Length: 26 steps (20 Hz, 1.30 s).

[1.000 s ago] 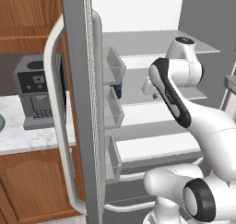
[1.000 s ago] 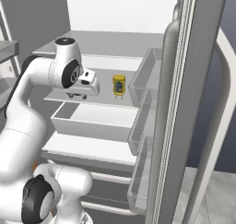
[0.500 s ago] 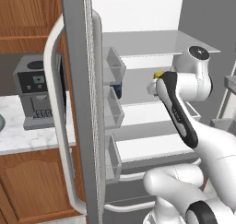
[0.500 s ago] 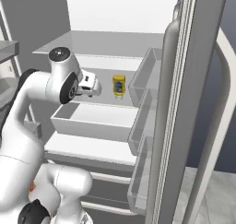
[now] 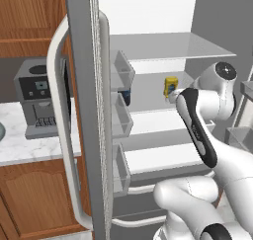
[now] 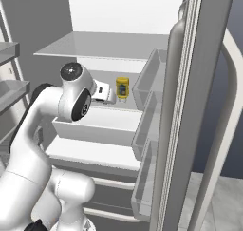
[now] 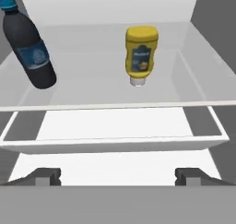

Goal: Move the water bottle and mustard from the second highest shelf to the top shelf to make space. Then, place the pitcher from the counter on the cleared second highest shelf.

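Hand view, near to far: jaws spread wide, holding nothing, tips low at both sides. Beyond, second highest shelf (image 7: 115, 87) carrying mustard (image 7: 141, 55) standing cap-down at centre, water bottle (image 7: 28, 45) upright at left, well apart. Top shelf (image 6: 109, 47) above, bare.

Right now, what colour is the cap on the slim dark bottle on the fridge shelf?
Blue. The slim dark navy water bottle has a bright blue cap, clearest in the hand view.
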Motion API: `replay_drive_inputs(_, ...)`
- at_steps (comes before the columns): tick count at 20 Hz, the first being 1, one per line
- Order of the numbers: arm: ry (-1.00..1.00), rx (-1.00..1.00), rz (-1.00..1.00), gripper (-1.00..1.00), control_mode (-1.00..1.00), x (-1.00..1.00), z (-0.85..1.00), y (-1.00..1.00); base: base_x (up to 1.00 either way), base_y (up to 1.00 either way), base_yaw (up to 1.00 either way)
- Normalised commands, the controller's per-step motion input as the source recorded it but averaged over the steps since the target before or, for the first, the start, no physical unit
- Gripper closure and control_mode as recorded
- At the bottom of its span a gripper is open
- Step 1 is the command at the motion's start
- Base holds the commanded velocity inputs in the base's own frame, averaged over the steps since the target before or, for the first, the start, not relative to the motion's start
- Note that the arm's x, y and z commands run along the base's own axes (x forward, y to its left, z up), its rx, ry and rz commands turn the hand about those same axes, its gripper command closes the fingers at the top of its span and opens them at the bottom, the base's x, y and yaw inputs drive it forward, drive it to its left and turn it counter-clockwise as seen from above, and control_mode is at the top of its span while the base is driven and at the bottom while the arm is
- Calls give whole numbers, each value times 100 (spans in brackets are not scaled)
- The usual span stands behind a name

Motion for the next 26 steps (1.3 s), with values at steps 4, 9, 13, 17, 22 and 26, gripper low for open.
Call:
replay_drive_inputs(4,0,0,-8,-100,-100,24,0,-40,0,0,0)
replay_drive_inputs(9,0,0,-2,-100,-100,40,0,-4,0,0,0)
replay_drive_inputs(13,0,0,0,-100,-100,45,0,0,0,0,0)
replay_drive_inputs(17,0,0,0,-100,-100,31,-5,0,0,0,0)
replay_drive_inputs(22,0,0,0,-100,-100,25,-11,-4,0,0,0)
replay_drive_inputs(26,-3,0,0,-100,-100,25,-17,-3,0,0,0)
